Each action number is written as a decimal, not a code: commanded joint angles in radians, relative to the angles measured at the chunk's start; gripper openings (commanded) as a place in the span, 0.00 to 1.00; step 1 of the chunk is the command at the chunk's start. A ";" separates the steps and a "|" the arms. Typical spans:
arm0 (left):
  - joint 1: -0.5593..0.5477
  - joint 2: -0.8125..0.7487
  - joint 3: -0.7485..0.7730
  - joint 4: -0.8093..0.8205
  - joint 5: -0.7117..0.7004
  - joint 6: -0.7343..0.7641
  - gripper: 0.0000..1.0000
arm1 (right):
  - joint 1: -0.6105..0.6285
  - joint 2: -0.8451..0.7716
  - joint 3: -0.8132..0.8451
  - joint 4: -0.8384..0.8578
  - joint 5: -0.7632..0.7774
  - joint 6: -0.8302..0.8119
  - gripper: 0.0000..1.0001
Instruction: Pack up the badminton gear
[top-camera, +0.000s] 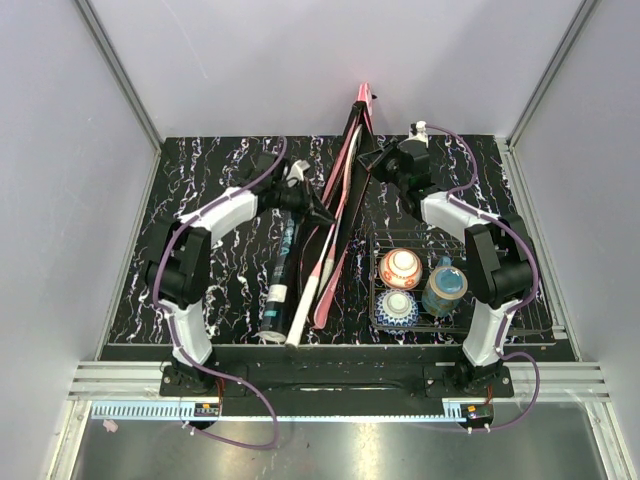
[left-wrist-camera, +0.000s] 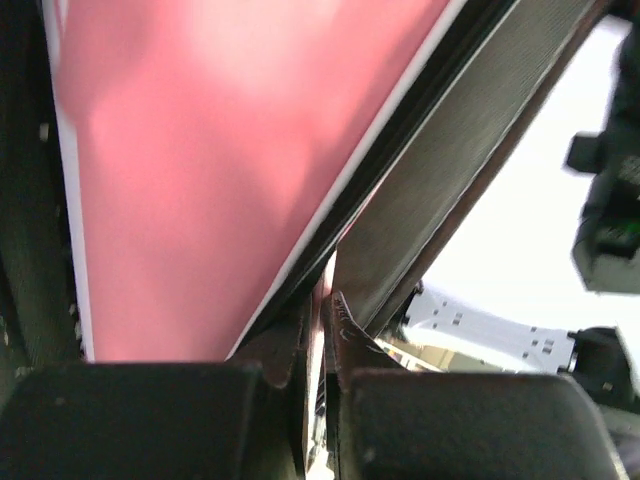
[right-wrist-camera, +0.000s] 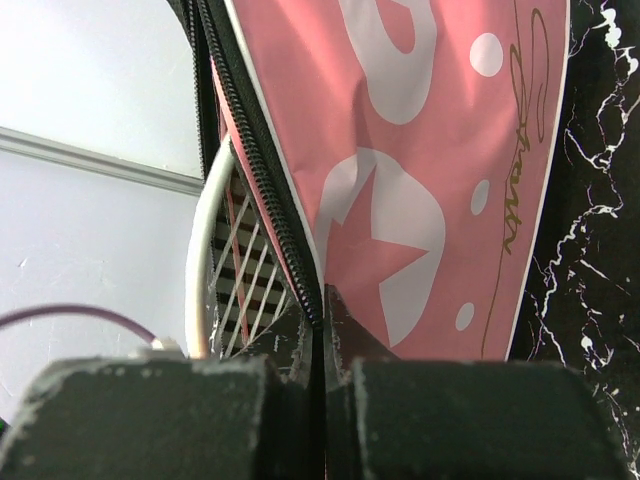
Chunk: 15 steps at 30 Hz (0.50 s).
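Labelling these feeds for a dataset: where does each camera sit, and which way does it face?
Top: fixed above and behind the bases, looking down at the table; both arms show whole.
Left wrist: on the left arm, looking along the left pincer, which is shut on the cover edge.
Right wrist: on the right arm, looking along the right pincer, shut on the cover's zipper edge, with a racket inside.
Shared: all three see the cover.

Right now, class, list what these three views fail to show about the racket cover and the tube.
Top view: black tube, contents hidden by its own wall.
Right wrist: racket mostly hidden inside the pink cover; print cut off by the top edge.
Left wrist: cover blurred, too close; no print readable.
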 joint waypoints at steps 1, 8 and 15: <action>0.005 0.088 0.225 -0.038 -0.067 -0.006 0.00 | 0.003 -0.100 0.003 0.146 -0.051 0.025 0.00; -0.012 0.231 0.426 0.006 -0.193 0.020 0.00 | 0.007 -0.112 -0.049 0.169 -0.081 0.071 0.00; -0.028 0.308 0.487 0.110 -0.289 0.131 0.00 | 0.007 -0.136 -0.082 0.128 -0.090 0.058 0.00</action>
